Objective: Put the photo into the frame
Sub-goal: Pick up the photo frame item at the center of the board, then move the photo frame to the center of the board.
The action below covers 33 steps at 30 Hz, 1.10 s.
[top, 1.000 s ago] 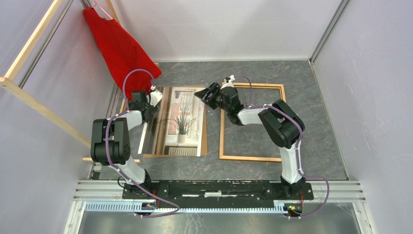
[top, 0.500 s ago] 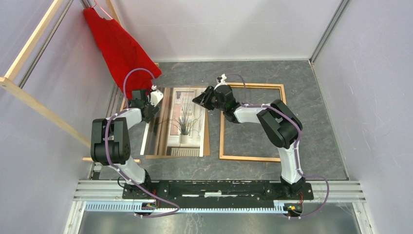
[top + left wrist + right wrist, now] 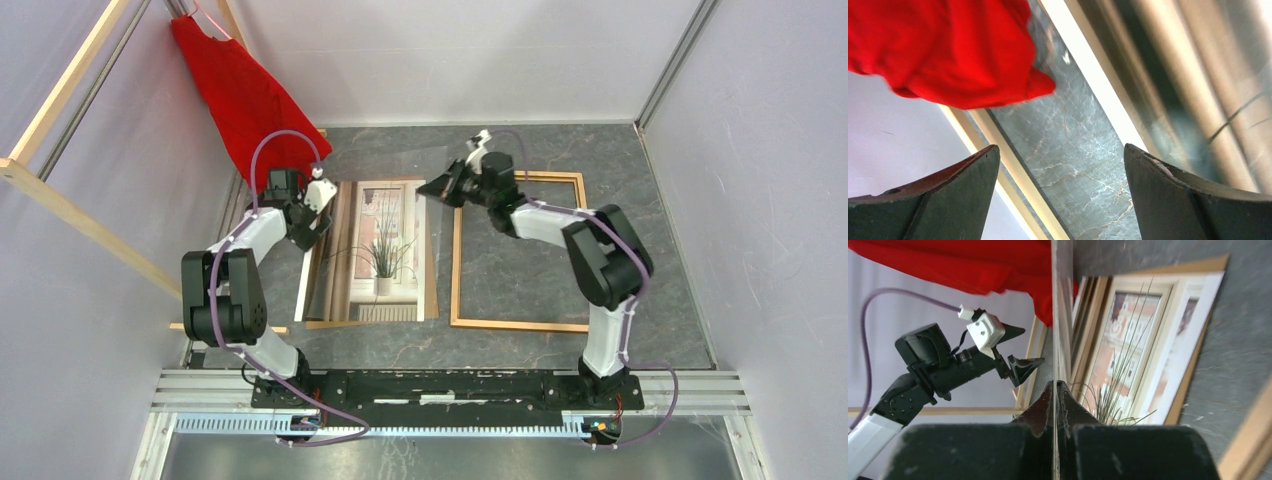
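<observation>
The photo (image 3: 382, 250) (image 3: 1140, 335), a spiky plant at a window, lies flat on a brown board left of the frame (image 3: 518, 324) (image 3: 1248, 440), which lies bare on the grey table. My right gripper (image 3: 442, 188) (image 3: 1055, 385) is shut on the edge of a clear sheet (image 3: 1053, 315), raised above the photo's far right corner. Open and holding nothing, my left gripper (image 3: 312, 226) (image 3: 1060, 195) (image 3: 1020, 347) hovers at the photo's far left corner over bare table.
A red cloth (image 3: 245, 95) (image 3: 948, 45) hangs at the back left from a pale wooden rack (image 3: 70, 215), close behind my left gripper. Grey walls enclose the table on three sides.
My right gripper has closed on the clear sheet's edge and risen toward the back right. My left gripper has opened wider and shifted slightly toward the back.
</observation>
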Each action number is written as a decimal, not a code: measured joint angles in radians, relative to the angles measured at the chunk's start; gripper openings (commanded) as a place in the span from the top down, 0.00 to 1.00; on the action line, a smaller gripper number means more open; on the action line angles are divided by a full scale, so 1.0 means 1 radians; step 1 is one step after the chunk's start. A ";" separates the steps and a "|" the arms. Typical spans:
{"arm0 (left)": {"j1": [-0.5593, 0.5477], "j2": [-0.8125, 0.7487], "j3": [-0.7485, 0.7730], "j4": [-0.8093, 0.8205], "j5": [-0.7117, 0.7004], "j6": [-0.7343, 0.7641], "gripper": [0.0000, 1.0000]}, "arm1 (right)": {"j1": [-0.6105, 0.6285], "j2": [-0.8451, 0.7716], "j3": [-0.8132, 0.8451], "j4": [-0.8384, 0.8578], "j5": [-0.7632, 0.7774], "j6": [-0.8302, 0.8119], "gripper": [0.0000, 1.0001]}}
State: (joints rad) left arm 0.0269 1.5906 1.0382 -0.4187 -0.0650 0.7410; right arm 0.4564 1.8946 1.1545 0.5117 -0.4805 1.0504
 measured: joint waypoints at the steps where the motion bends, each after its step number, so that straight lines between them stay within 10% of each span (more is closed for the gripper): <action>1: -0.013 -0.011 0.021 -0.014 0.003 -0.008 0.00 | -0.029 -0.038 -0.010 -0.014 -0.018 -0.005 1.00; 16: -0.507 0.144 0.304 -0.097 0.115 -0.267 0.00 | -0.572 -0.708 -0.246 -0.556 -0.024 -0.198 1.00; 33: -0.701 0.473 0.540 -0.082 0.255 -0.513 0.17 | -0.682 -0.756 -0.069 -1.037 0.066 -0.518 1.00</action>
State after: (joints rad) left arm -0.6739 2.0640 1.5784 -0.5003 0.1898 0.2279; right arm -0.2256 1.1389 1.0851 -0.5251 -0.4145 0.5323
